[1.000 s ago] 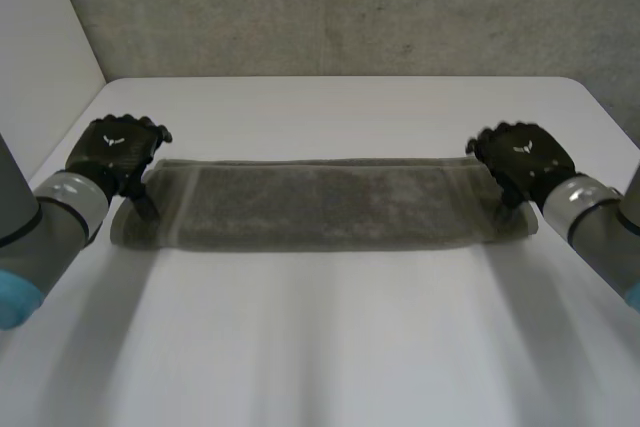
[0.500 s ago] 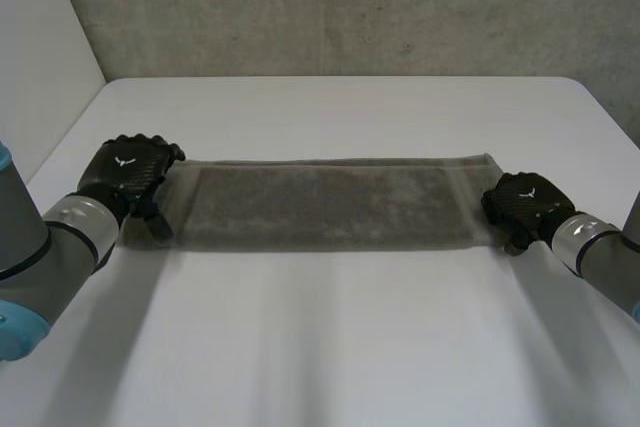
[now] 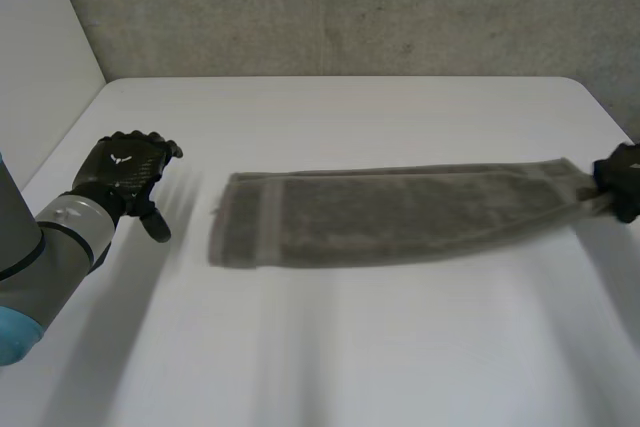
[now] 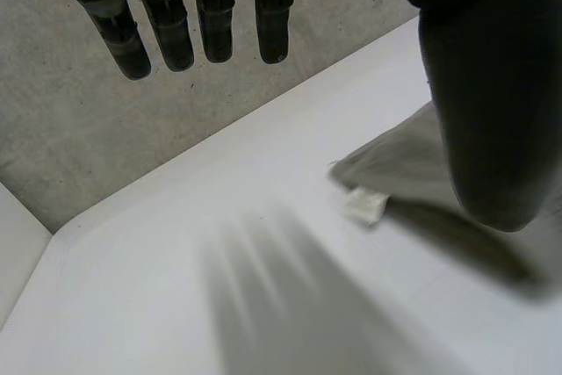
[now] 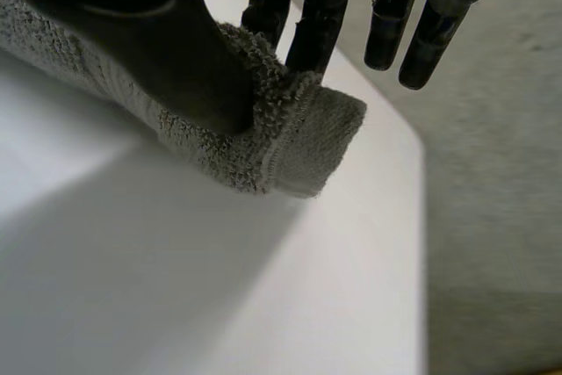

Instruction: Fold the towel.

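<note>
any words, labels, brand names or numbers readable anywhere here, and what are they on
No readable words or numbers.
Back of the left hand: a white winged mark, a sign without letters.
End of the towel: a small white tag, too blurred to read.

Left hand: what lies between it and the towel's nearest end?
Only bare table, seen in the head view: the left hand is open and apart from the towel. The left wrist view shows the same bare stretch.
</note>
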`<control>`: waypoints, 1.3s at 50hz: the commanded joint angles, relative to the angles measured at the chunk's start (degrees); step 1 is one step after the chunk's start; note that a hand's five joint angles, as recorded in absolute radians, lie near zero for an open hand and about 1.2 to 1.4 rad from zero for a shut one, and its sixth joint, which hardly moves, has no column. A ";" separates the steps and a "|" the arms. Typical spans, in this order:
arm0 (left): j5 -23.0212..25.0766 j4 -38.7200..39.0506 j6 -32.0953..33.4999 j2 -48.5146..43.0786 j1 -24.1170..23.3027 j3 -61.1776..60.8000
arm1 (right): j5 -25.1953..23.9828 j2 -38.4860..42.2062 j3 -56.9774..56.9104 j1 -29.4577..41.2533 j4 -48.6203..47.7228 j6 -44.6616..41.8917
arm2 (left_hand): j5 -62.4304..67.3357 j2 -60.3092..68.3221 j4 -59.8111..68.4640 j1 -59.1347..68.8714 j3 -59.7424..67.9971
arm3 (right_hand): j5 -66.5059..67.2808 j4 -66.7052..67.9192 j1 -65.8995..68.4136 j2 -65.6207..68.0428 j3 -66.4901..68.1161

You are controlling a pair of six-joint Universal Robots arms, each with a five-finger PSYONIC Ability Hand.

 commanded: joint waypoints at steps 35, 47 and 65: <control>-0.51 0.26 0.00 -0.79 -0.52 2.11 | 13.07 17.21 -26.60 59.26 4.08 0.68 | -2.47 -4.24 -3.36 -5.76 -2.98 | -66.43 -4.37 -65.16 -62.72 -2.50; -0.77 0.18 -2.54 -1.67 -9.91 9.31 | 11.59 -7.63 1.49 41.62 -0.66 11.76 | -2.13 -3.91 -3.36 -5.43 -2.98 | -66.43 -4.37 -65.16 -62.72 -2.50; -0.95 0.18 -5.45 -19.34 -25.22 21.09 | 4.11 -9.68 16.99 28.85 -6.73 12.29 | -1.29 -3.07 -3.36 -4.59 -2.98 | -62.64 -4.37 -61.38 -58.94 -2.50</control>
